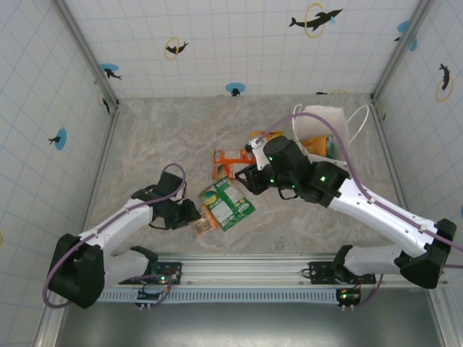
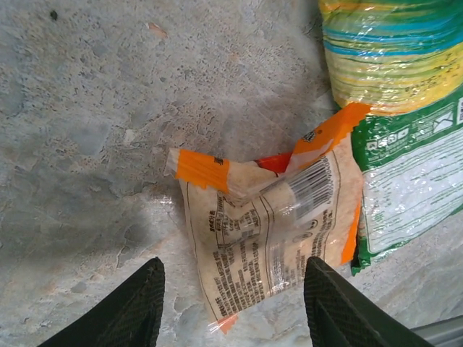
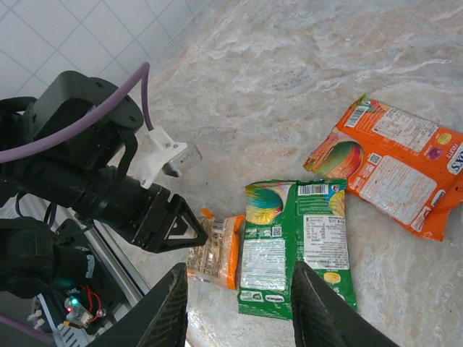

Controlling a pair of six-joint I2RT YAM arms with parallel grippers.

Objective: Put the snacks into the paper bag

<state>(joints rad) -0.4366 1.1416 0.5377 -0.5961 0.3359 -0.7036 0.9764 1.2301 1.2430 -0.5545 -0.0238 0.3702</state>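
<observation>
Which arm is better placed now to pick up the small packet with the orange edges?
Left. The left gripper, open, hangs right over the small packet, a finger on either side. The right gripper is open too, but hovers above the green packet, farther off.

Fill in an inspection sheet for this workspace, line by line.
Surface: marbled table, bare at the left and far side.
Job's things: paper bag at far right, coloured packets at its mouth; orange packet, green packet and small packet lie outside on the table.
Clutter: nothing seen.
Grippers: left gripper open, low over the small packet; right gripper open, above the green packet.
Cables: purple cables looped along both arms.
Surroundings: tiled walls with dolphin stickers.
</observation>
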